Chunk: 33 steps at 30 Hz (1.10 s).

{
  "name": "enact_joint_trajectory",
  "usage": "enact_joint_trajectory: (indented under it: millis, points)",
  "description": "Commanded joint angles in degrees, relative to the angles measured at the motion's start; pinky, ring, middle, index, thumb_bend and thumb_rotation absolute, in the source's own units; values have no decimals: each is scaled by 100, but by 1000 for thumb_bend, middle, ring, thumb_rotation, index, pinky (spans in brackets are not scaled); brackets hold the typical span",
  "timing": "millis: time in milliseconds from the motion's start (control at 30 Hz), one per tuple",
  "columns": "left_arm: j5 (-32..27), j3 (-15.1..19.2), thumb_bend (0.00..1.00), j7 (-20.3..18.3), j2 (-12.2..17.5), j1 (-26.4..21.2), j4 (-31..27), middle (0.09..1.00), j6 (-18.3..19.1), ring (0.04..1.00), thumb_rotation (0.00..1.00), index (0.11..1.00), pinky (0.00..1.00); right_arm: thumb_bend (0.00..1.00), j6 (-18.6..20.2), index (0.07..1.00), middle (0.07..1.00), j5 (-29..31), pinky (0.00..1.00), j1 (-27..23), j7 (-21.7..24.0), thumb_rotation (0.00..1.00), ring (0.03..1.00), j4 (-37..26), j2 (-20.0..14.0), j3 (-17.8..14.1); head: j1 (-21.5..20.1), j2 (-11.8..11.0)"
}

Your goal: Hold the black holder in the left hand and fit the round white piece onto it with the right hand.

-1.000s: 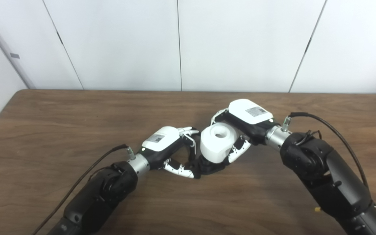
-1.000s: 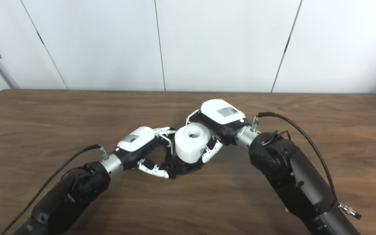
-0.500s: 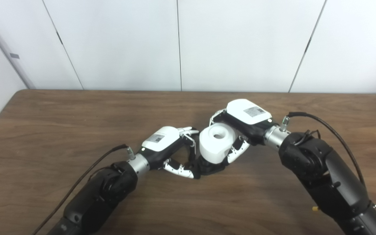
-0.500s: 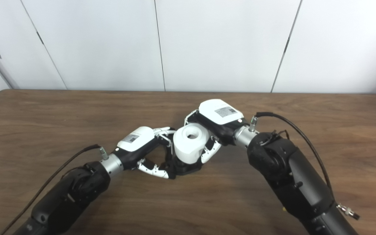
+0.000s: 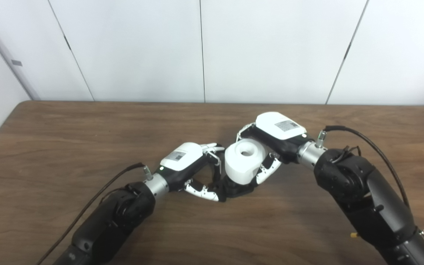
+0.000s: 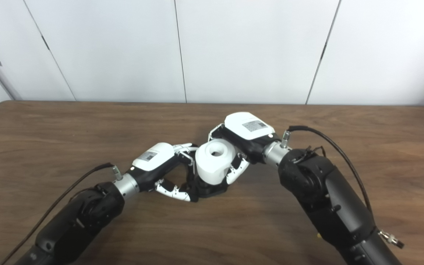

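On the brown desk (image 5: 50, 147), the left robot hand (image 5: 191, 165) curls its fingers around the black holder (image 5: 234, 188), which rests low on the desk near the middle. Directly on top of the holder sits the round white piece (image 5: 244, 162), hole upward. The right robot hand (image 5: 271, 141) clasps it, fingers wrapped around its sides.

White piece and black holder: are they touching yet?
Touching. In the left eye view the white piece, gripped by the right hand, sits directly on the black holder with no gap showing.
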Motion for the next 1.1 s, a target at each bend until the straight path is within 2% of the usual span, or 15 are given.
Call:
enact_joint_trajectory:
  millis: [0, 400, 1067]
  points:
    - [185, -181, 524, -293, -61, 136, 82, 884, 33, 936, 58, 484, 892, 525, -19, 478, 711, 131, 770, -246, 43, 145, 755, -263, 127, -29, 2, 2]
    - [159, -165, 524, -296, -27, 160, 86, 882, 12, 934, 59, 484, 900, 525, -46, 478, 701, 157, 746, -380, -16, 144, 736, -136, 168, -237, 7, 15]
    - [165, -154, 524, -424, -11, 136, -5, 891, 183, 936, 58, 485, 897, 526, -142, 478, 696, 161, 743, -368, 27, 144, 738, -65, 46, -210, -11, 18]
